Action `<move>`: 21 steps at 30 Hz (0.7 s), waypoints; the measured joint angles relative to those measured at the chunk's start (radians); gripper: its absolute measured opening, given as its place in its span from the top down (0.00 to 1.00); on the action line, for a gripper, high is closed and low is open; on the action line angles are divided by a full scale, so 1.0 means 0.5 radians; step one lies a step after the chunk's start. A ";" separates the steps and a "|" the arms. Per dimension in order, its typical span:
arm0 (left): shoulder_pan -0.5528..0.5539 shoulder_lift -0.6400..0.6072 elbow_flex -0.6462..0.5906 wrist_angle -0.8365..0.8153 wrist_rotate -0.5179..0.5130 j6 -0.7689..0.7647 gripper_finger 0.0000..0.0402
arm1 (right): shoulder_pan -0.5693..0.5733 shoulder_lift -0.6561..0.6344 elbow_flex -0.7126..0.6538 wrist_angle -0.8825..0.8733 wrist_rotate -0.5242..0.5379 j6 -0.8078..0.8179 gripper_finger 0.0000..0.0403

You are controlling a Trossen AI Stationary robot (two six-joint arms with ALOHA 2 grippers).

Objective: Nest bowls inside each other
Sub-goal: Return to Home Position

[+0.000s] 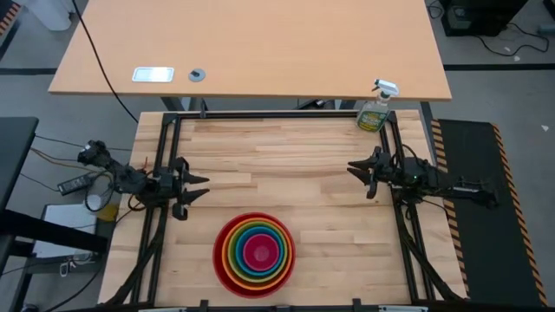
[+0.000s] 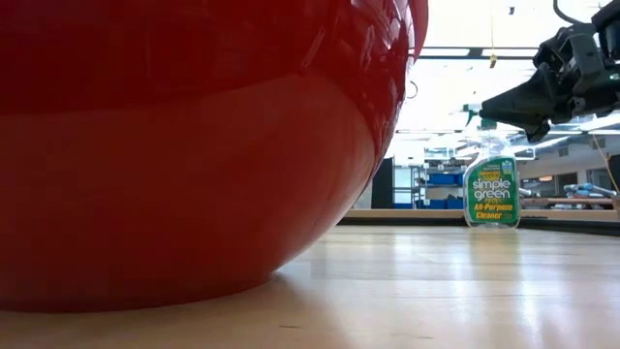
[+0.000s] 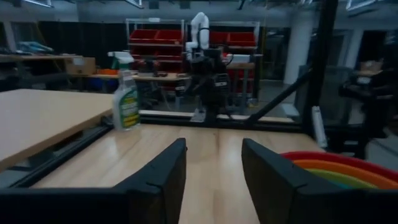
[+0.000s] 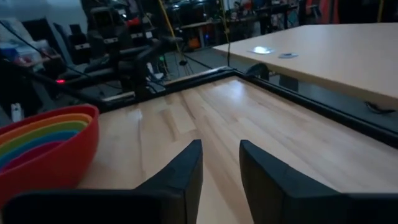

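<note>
Several glossy bowls (image 1: 254, 254) sit nested one inside another near the table's front edge: red outermost, then orange, yellow, green and blue rings, with magenta-pink in the middle. The red bowl (image 2: 184, 145) rests on its base on the wooden top and fills the left of the low view. The stack's rims (image 3: 339, 169) (image 4: 43, 134) also show in both wrist views. My left gripper (image 1: 195, 186) (image 3: 213, 180) hovers open at the table's left edge, pointing right. At the right edge my right gripper (image 1: 354, 171) (image 4: 221, 174) (image 2: 489, 105) is open too, pointing left. Neither touches anything.
A green spray bottle (image 1: 375, 108) (image 2: 491, 189) (image 3: 125, 99) stands at the table's far right corner. A black frame (image 1: 277, 115) runs along the table's edges. Beyond the far edge is a larger tan desk (image 1: 251, 43). Bare wood lies between the two grippers.
</note>
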 joint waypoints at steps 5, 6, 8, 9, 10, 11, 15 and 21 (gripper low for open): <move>0.169 0.000 0.000 -0.002 0.385 -0.088 0.69 | -0.155 -0.013 -0.002 0.136 -0.231 -0.033 0.78; 0.186 0.000 0.000 -0.007 0.416 -0.105 0.70 | -0.180 -0.012 -0.002 0.199 -0.272 -0.056 0.79; 0.203 0.000 0.000 -0.014 0.417 -0.145 0.71 | -0.219 -0.012 -0.012 0.366 -0.323 -0.105 0.80; 0.202 0.000 0.000 -0.017 0.416 -0.163 0.71 | -0.232 -0.012 -0.024 0.448 -0.329 -0.116 0.81; 0.199 0.000 0.000 -0.021 0.418 -0.187 0.72 | -0.241 -0.012 -0.039 0.513 -0.331 -0.117 0.81; 0.197 0.000 0.000 -0.033 0.418 -0.202 0.72 | -0.249 -0.012 -0.060 0.555 -0.328 -0.120 0.82; 0.197 0.000 0.000 -0.099 0.418 -0.244 0.72 | -0.271 -0.006 -0.124 0.499 -0.256 -0.116 0.82; 0.198 0.003 0.000 -0.254 0.418 -0.250 0.72 | -0.270 0.000 -0.124 0.410 -0.034 -0.066 0.82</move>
